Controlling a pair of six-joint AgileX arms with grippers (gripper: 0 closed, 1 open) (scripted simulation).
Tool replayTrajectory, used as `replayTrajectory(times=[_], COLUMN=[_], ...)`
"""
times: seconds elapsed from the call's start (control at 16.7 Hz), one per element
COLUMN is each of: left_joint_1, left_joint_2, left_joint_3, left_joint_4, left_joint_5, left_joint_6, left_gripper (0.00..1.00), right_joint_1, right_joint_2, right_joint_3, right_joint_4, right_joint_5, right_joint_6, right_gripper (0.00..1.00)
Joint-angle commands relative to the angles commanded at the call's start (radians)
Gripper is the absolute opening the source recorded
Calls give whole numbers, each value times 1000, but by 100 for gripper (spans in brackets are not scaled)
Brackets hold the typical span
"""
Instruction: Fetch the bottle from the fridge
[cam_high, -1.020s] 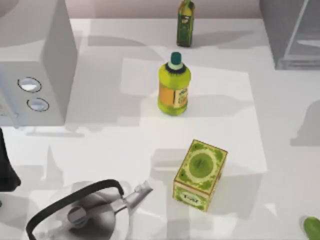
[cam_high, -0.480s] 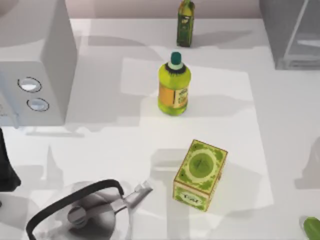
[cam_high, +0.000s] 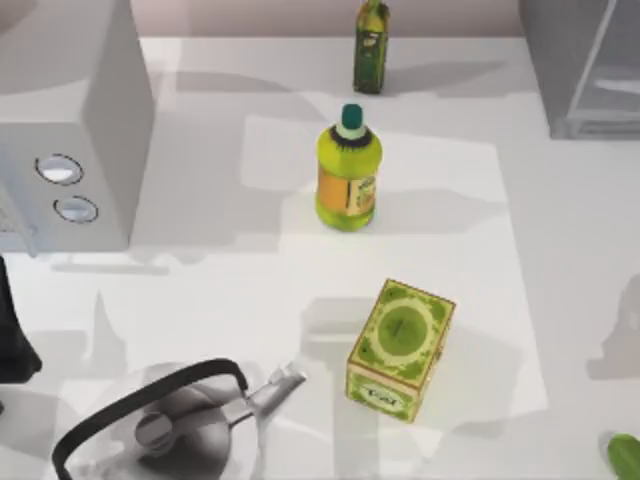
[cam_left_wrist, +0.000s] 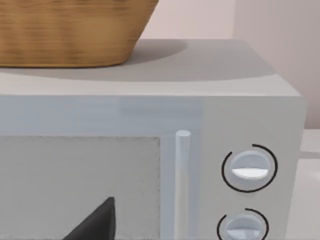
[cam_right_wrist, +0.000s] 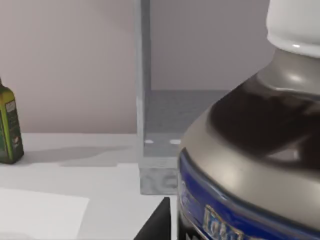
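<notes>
Bottle (cam_right_wrist: 260, 150) seen very close from the right wrist: white cap, pale grey shoulder, dark band, then a blue label with lettering lower down. It stands nearer the wrist than the fridge (cam_right_wrist: 165, 125), outside the cabinet; a dark finger tip (cam_right_wrist: 156, 222) of the right gripper shows beside its base, but whether the fingers clamp the bottle cannot be told. From above, the fridge (cam_high: 585, 65) occupies the far right corner of the table (cam_high: 200, 290), grey, with its front open. Slim dark green bottle (cam_high: 370, 47) at the far edge, middle; also seen from the right wrist, well apart from the fridge. Yellow-green bottle (cam_high: 348, 172) with teal cap upright on a pale mat (cam_high: 450, 200) at the centre. Green patterned tin (cam_high: 400, 348) nearer the front edge, on the mat's near portion. Kettle (cam_high: 170, 425) with black handle at the front left corner. Microwave (cam_high: 70, 130) with two dials on the left edge; a wicker basket (cam_left_wrist: 70, 30) sits on top of it. Left arm parked at the left edge facing the microwave; one dark finger tip (cam_left_wrist: 95, 222) visible, finger state cannot be told. Table white, wall behind pale pinkish.
</notes>
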Motion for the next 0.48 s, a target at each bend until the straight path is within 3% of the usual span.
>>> replayTrajectory(times=[0.24, 0.48], left_joint_1=[0, 0], left_joint_2=[0, 0], left_joint_3=[0, 0], left_joint_4=[0, 0], left_joint_5=[0, 0], left_joint_6=[0, 0], left_gripper=[100, 100], right_joint_1=[137, 360], right_joint_2=[95, 297], right_joint_3=[30, 38], right_joint_4=[143, 402], right_joint_5=[78, 232], right_joint_6=[6, 17], right_gripper=[0, 0])
